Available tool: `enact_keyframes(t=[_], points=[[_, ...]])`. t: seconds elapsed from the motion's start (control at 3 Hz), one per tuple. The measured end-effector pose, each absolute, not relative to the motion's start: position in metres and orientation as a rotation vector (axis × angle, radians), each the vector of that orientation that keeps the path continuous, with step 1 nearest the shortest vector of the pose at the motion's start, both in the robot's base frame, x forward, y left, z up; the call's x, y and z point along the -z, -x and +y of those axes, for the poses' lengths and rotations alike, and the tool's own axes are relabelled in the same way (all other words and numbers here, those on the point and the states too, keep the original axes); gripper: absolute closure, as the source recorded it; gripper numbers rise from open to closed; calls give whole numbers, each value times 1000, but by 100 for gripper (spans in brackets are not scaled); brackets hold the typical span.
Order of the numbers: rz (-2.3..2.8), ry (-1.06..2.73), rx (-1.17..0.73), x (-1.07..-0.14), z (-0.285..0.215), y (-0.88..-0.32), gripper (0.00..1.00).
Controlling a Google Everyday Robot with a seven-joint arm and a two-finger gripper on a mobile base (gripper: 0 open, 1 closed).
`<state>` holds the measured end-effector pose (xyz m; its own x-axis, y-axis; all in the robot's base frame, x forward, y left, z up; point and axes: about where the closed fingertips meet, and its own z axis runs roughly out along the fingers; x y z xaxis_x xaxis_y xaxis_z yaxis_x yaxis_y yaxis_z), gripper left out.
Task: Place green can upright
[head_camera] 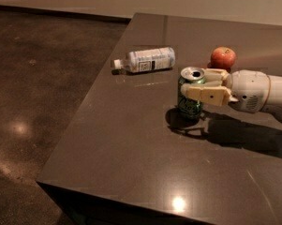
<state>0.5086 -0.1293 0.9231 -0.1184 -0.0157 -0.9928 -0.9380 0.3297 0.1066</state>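
The green can (189,106) stands upright near the middle of the dark table (131,144), its silver pull-tab top facing up. My gripper (192,83) reaches in from the right on a white arm and is opening around the can's upper half, with one cream finger (207,95) across the can's near side and the other behind it. The can's base looks to be resting on the table, with its shadow right beneath it.
A clear plastic bottle with a white label (145,60) lies on its side behind and left of the can. A red apple (223,57) sits behind the gripper. The table's left edge (82,109) drops to a dark floor.
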Motion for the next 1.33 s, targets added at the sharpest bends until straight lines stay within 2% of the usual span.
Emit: enact_keyframes(t=[0.33,1.0,1.33], points=[[1459,916,-1014,-917,-128,-508,51],[1455,926,-1020,-919,-123,-508,4],[1453,928,-1021,-919,-122,-508,0]])
